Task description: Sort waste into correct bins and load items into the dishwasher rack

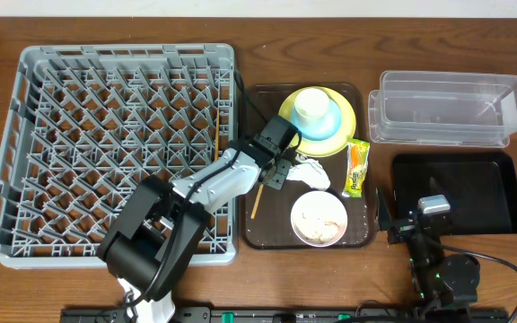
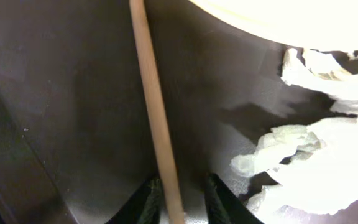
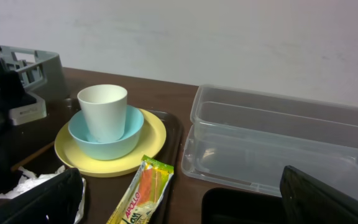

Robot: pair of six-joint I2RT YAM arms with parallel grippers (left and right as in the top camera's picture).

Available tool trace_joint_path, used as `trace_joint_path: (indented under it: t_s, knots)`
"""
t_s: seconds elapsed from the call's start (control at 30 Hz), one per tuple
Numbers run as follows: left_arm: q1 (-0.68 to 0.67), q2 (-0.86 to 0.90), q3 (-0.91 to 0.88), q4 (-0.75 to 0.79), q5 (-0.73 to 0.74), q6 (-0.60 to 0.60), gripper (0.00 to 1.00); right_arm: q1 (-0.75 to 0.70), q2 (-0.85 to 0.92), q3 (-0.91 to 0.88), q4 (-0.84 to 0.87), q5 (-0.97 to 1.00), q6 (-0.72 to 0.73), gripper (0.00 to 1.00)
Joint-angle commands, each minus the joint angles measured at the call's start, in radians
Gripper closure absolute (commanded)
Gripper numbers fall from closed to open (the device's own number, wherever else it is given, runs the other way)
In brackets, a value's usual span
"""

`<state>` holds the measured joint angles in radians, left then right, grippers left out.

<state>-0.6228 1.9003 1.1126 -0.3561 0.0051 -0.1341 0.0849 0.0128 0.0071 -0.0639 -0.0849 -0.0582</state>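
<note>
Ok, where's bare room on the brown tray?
Bare: the brown tray's near-left corner, between thin wooden chopstick and white rice bowl, and its far-left corner beside the round yellow plate. Crowded: the middle, with left tool and crumpled white tissue.

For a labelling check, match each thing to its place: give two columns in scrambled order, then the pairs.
1 white cup
2 chopstick
3 snack wrapper
4 white bowl

A between the left tool's fingers
B holding food scraps
C inside the light blue dish
D flat on the brown tray, beside the yellow plate

Pairs: 1-C, 2-A, 3-D, 4-B
</note>
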Motion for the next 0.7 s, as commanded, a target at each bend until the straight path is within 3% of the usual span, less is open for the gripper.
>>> trace_joint_path:
  t_s: [0.0, 0.17, 0.47, 0.67]
  knots:
    - [0.005, 0.043, -0.002, -0.007, 0.006, 0.002, 0.81, -0.012, -0.002, -0.002, -0.004, 0.006, 0.012, 0.01]
    - [0.005, 0.028, -0.002, -0.007, 0.006, 0.002, 0.90, -0.012, -0.002, -0.002, -0.004, 0.006, 0.012, 0.01]
    - [0.005, -0.162, 0.029, -0.008, -0.007, -0.005, 0.93, -0.012, -0.002, -0.002, -0.004, 0.006, 0.012, 0.01]
    - [0.005, -0.366, 0.029, -0.051, -0.185, -0.043, 0.92, -0.012, -0.002, -0.002, -0.004, 0.006, 0.012, 0.01]
